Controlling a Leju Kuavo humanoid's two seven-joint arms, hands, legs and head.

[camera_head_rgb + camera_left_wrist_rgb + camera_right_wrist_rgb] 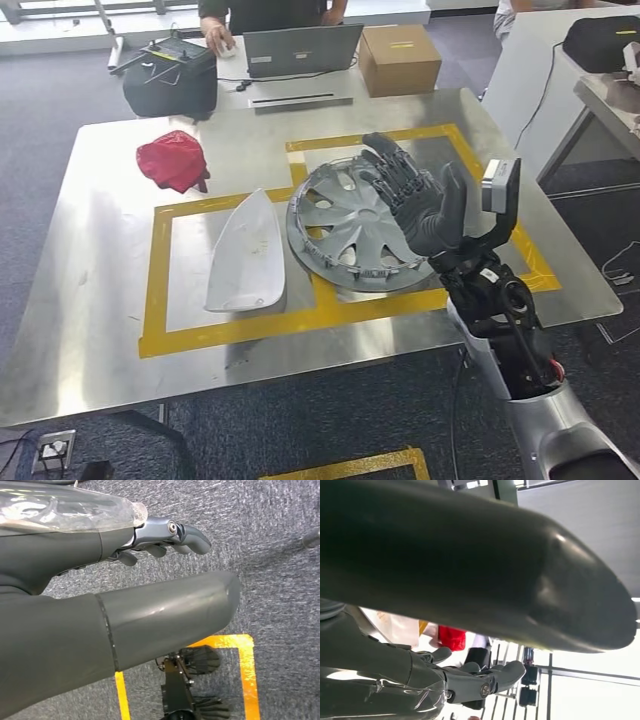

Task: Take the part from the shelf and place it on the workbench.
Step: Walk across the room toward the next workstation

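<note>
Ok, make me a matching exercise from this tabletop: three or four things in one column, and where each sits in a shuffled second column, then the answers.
Things
1. silver plastic hubcap
2. white curved shell-shaped panel
3. crumpled red cloth
4. brown cardboard box

Places
A. on the far table beside the grey laptop
B. on bare metal outside the yellow tape, far left
C. inside the left taped rectangle
D. across the right taped rectangle, under the right hand

Pairs: 1-D, 2-C, 3-B, 4-A
</note>
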